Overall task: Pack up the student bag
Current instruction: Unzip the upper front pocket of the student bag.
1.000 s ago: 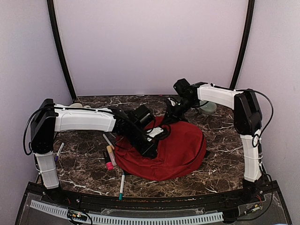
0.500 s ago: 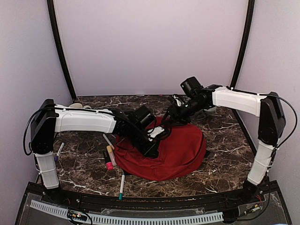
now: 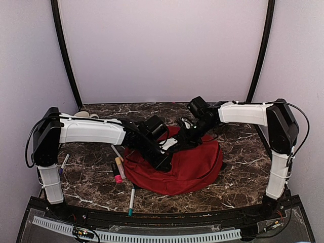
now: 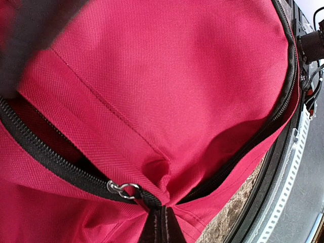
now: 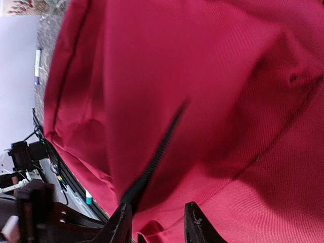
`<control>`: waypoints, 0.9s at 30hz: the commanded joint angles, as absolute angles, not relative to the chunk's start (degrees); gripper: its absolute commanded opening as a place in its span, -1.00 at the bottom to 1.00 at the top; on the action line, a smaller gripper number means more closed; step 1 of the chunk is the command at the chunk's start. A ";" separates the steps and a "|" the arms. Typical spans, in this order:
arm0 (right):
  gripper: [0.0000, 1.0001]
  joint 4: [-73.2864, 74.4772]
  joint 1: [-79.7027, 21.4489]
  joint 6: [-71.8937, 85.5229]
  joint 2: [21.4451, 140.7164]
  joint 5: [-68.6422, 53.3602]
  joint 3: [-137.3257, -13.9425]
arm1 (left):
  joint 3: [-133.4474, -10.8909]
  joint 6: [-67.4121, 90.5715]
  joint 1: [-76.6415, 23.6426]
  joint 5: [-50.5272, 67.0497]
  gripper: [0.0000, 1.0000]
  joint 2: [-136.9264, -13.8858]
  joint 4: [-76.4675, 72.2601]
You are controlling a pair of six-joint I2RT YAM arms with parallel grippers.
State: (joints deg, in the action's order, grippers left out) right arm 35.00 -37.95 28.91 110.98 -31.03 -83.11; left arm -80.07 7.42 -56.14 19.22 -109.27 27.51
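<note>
The red student bag (image 3: pixel 192 162) lies flat in the middle of the table. My left gripper (image 3: pixel 163 161) is at its left-hand side, shut on the black zipper pull. In the left wrist view the shut gripper (image 4: pixel 161 227) pinches the black tab below the metal ring (image 4: pixel 124 190), and the zipper (image 4: pixel 45 152) gapes a little. My right gripper (image 3: pixel 185 139) is low over the bag's back edge, close to the left gripper. In the right wrist view it is open (image 5: pixel 158 228), its fingers (image 5: pixel 121 225) astride red fabric beside a black zipper (image 5: pixel 157 152).
Several pens lie on the marble left of the bag: a white one (image 3: pixel 117 152), a pink-capped marker (image 3: pixel 119 170), a teal-tipped pen (image 3: pixel 131 199) near the front edge and a purple-capped one (image 3: pixel 64 162) by the left arm's base. Small pale objects (image 3: pixel 83 114) sit at the back left.
My right gripper rose from the bag's back edge, then came down and left onto the bag near the left gripper. The left gripper and the bag have stayed put.
</note>
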 commanded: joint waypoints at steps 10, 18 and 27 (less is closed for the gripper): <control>-0.44 32.04 -38.41 28.29 110.78 -30.61 -77.98 | -80.46 7.29 -56.25 19.24 -1.00 -107.67 28.28; -0.40 30.30 -38.41 28.13 111.78 -30.91 -76.66 | -86.52 7.63 -56.25 16.89 -0.89 -108.09 32.85; -0.60 29.71 -38.41 25.99 111.90 -29.91 -74.09 | -95.79 7.97 -56.25 8.50 -0.16 -106.70 39.25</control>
State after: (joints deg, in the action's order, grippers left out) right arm 30.39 -37.98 27.62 111.00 -30.57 -75.48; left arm -91.35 7.68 -56.16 13.78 -109.38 33.58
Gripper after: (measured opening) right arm 0.222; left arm 0.311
